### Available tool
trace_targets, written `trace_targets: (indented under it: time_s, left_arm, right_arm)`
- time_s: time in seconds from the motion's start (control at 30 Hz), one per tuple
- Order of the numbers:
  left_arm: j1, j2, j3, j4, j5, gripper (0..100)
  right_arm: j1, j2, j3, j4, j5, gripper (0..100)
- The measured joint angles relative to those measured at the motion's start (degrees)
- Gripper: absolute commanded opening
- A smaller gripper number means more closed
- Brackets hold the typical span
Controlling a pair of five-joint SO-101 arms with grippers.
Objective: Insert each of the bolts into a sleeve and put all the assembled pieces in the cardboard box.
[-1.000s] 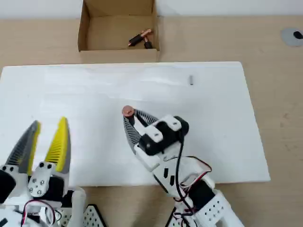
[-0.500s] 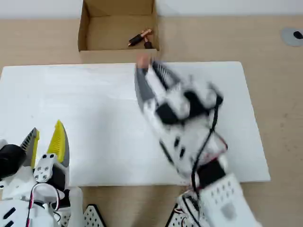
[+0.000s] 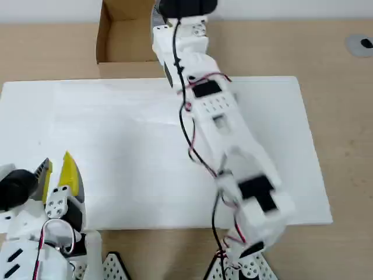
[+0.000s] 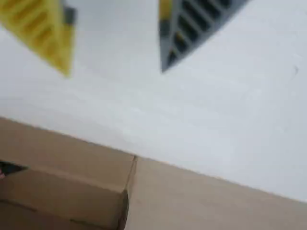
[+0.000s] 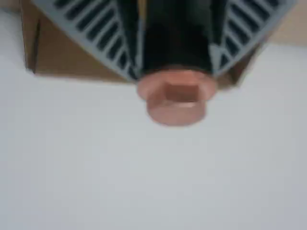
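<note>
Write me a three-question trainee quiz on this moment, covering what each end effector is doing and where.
1. True or false: the right end effector is empty.
2. Multiple choice: what lies beneath the open left end effector? A) white mat B) metal tray C) bare wood
3. Short answer: which container does the right arm stretch across to?

Key
1. False: it is shut on an assembled piece, a black sleeve with a copper bolt head showing.
2. A
3. The cardboard box.

Bright, diffuse, even light, with only faint soft shadows across the white mat [image 3: 105,134]
</note>
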Motion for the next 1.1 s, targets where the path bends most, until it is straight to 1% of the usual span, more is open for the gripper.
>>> trace_targets:
  time_s: [0.13,0.37,0.6,0.87,0.97,1.1]
  left_arm:
    - [0.00,0.00,0.79,0.44,0.00,10]
    - [0.00,0.00,2.99,0.62,0.00,10]
    - [0.00,0.00,5.27,0.62,0.00,10]
    - [0.00,0.00,6.95,0.62,0.00,10]
    - [-0.09,0.00,8.00,0.62,0.00,10]
    - [-0.09,0.00,8.00,0.53,0.00,10]
  right_arm:
    - [0.70,14.77,-13.98,0.00,0.00,0.9]
    - [0.79,35.43,-34.02,-0.09,6.86,0.9]
    - [0.79,52.48,-49.76,-0.09,10.99,0.9]
    - [0.79,64.70,-62.24,-0.09,17.41,1.2]
    - [0.70,66.46,-64.70,-0.09,19.08,1.2]
    - [0.70,66.81,-65.85,2.90,19.52,0.9]
